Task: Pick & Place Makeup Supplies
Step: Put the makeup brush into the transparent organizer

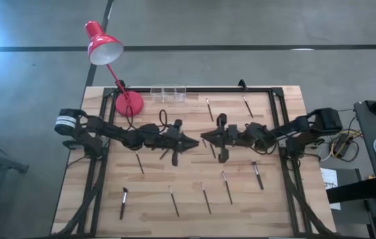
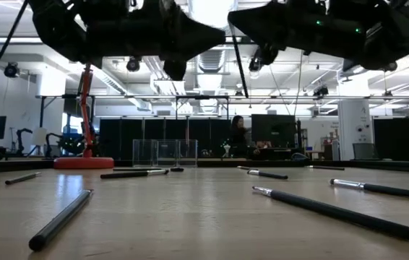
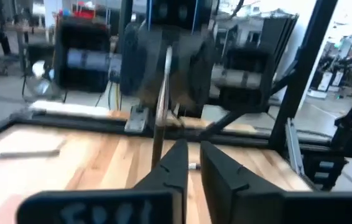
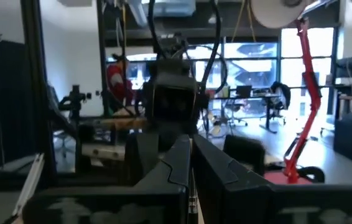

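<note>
Over mid-table the two grippers meet tip to tip: the right gripper pinches a thin dark makeup brush hanging upright, and the left gripper, jaws slightly parted, faces it.

1. The table was pale wood with a black frame.
2. The lamp was bright red, white inside its shade.
3. The makeup brushes had dark and silvery handles.
4. Both arms were black; the left arm's base wore a white band.
</note>
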